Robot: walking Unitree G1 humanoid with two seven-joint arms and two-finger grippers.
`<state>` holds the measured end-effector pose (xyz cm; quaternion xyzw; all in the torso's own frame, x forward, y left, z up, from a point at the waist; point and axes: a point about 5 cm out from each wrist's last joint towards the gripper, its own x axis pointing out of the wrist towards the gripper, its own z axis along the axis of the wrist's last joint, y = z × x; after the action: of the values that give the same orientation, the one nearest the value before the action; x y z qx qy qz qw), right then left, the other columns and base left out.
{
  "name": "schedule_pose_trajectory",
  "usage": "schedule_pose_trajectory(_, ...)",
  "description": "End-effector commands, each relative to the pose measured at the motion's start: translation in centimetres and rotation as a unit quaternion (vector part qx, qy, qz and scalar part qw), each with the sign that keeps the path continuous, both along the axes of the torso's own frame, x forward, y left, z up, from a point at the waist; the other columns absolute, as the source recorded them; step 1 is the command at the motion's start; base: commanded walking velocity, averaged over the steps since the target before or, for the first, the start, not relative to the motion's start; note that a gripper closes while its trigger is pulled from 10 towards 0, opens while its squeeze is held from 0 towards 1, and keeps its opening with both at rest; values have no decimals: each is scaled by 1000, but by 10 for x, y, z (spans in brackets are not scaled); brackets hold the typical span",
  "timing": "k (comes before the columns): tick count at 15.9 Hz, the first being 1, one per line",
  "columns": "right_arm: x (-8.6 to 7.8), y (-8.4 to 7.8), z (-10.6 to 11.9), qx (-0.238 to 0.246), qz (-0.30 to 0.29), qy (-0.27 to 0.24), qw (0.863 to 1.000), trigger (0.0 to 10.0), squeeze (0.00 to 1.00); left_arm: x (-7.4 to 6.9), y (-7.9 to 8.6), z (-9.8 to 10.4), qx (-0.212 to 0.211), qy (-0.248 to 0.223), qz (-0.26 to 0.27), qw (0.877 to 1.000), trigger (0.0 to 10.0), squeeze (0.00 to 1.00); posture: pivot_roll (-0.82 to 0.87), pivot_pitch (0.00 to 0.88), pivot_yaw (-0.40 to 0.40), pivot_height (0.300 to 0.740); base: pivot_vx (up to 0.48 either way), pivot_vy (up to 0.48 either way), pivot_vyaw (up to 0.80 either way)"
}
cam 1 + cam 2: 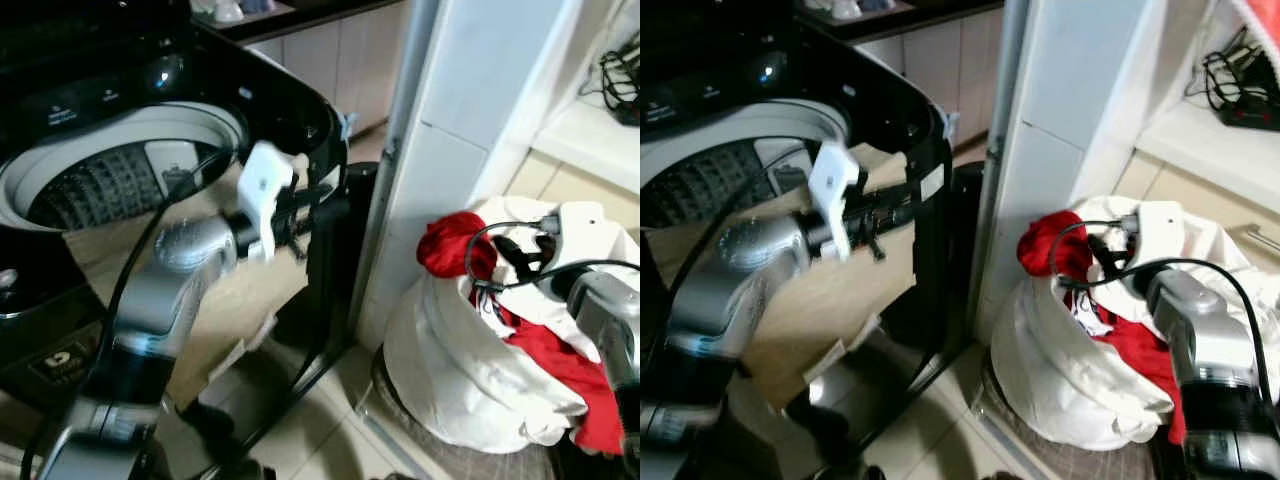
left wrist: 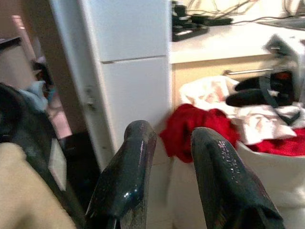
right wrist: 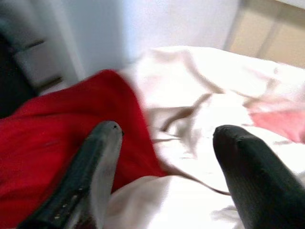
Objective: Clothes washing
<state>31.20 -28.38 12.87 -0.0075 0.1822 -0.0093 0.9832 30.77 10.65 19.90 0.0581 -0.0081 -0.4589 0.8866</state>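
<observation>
Looking down from the left eye view: top-loading washing machine (image 1: pixel 110 150) on the left, lid up, drum showing. Left claw (image 1: pixel 318 212) is held out over the machine's right rim, toward the white pillar (image 1: pixel 440 130). On the floor to the right sits a white laundry bag (image 1: pixel 450 370) stuffed with clothes, a red garment (image 1: pixel 455 245) bulging at the top, white cloth around it. Right claw (image 1: pixel 515 255) hangs just over the pile, beside the red lump.

Right eye view: same layout. Left claw fingers point right, nothing visibly between them. Right claw is at the top of the pile, cable looping over it. Tiled floor (image 1: pixel 940 440) in front.

Left wrist view: two black fingers (image 2: pixel 126 176) stand a little apart, nothing held. Beyond them are the pillar, the red garment and the far surface (image 2: pixel 228 40) with cables on it.

Right wrist view: fingers (image 3: pixel 90 176) spread wide, empty, just above the cloth; red garment on one side, white cloth (image 3: pixel 205 105) on the other, blurred.

Handling, as a judgement: clothes are soft, light and limp, will drape and drag neighbours along. Best grip looks like the raised red bunch at the top, pinching a thick fold rather than a flat layer. Thin single layers may slip out.
</observation>
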Motion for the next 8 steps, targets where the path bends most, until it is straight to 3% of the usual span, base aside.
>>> schedule_pose_trajectory(1, 6, -14, 1, 11, -40, -11, 999, 10000, 1000, -8, -6, 12, -10, -22, -13, 1000, 10000, 0, -68, 58, 32, 740, 0, 0, 0)
schedule_pose_trajectory(4, 11, -20, -13, 18, -44, 26, 999, 10000, 1000, -13, -6, 11, 2, -22, 1, 1000, 10000, 0, -53, 80, 40, 740, 0, 0, 0)
schedule_pose_trajectory(8, 6, -42, -34, -55, -107, 94, 988, 10000, 1000, -29, -7, 11, 26, -5, -29, 999, 10000, 0, -16, 127, 51, 740, 0, 0, 0)
